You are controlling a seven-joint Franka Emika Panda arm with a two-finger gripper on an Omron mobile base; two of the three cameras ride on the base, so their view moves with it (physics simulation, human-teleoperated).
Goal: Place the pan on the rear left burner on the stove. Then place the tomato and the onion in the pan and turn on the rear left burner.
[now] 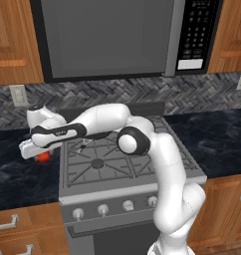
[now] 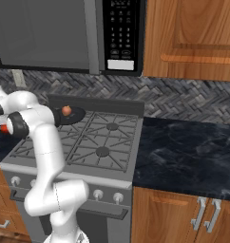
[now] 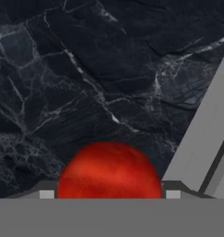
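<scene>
Left base view: the hand hangs over the dark surface (image 1: 13, 169) left of the stove (image 1: 117, 164), right above the tomato (image 1: 43, 157); right base view: the onion (image 2: 66, 110) sits in the pan (image 2: 71, 115) at the rear left; hand view: fingers (image 3: 46, 194) spread wide, the tomato (image 3: 109, 171) between them, grip unclear.

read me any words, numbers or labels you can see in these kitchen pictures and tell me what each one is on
None can be read.
Microwave control panel: rows of small pale key markings, too small and blurred to read.
Pale strip at that panel's bottom: blank or illegible.
Dark band on the robot arm: a tiny pale mark, too small to read.
Stove knobs: no legible markings.
</scene>
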